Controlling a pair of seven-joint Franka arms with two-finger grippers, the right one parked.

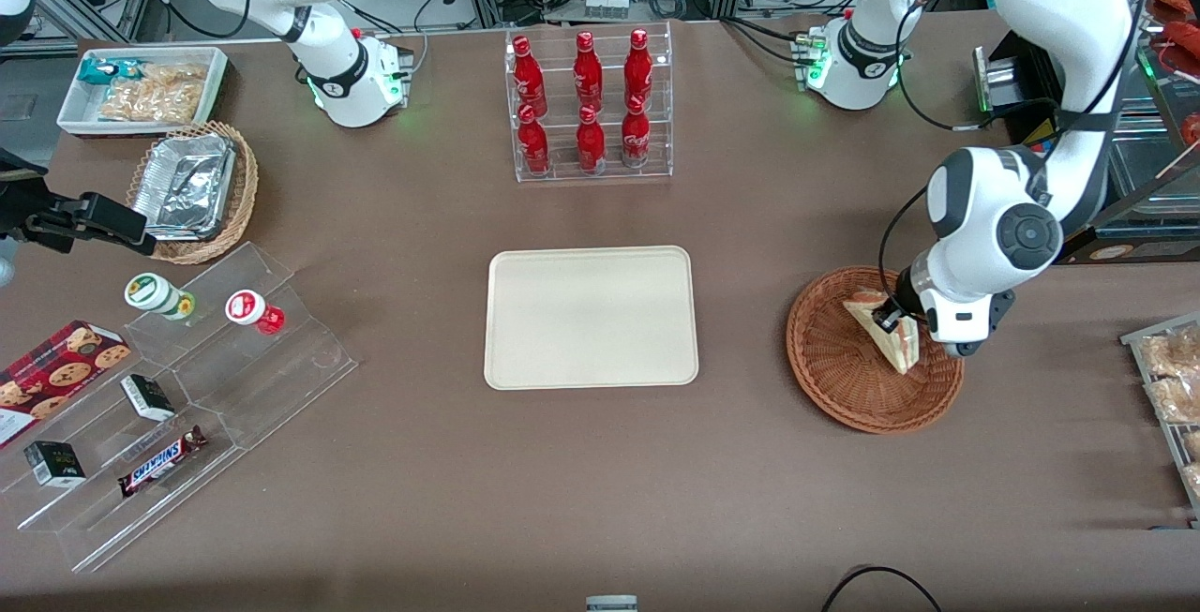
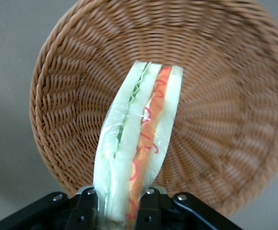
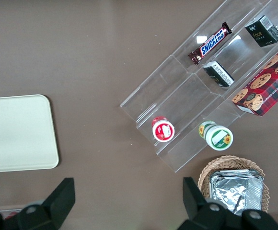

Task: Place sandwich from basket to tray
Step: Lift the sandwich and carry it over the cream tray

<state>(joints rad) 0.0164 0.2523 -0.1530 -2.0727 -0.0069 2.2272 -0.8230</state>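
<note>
The sandwich (image 1: pixel 889 335) is a clear-wrapped white bread wedge with green and orange filling. My left gripper (image 1: pixel 897 324) is shut on it and holds it just above the reddish-brown wicker basket (image 1: pixel 844 373). In the left wrist view the sandwich (image 2: pixel 139 143) stands between the two fingers (image 2: pixel 84 208), with the basket (image 2: pixel 225 96) below it. The cream-beige tray (image 1: pixel 591 317) lies flat on the table, toward the parked arm from the basket. Its corner also shows in the right wrist view (image 3: pixel 19 134).
A clear rack of red bottles (image 1: pixel 589 106) stands farther from the camera than the tray. A clear stepped shelf with snacks (image 1: pixel 169 396), a tan basket of foil trays (image 1: pixel 192 190) and a white snack bin (image 1: pixel 141 87) lie toward the parked arm's end. Bagged pastries (image 1: pixel 1172 378) sit at the working arm's end.
</note>
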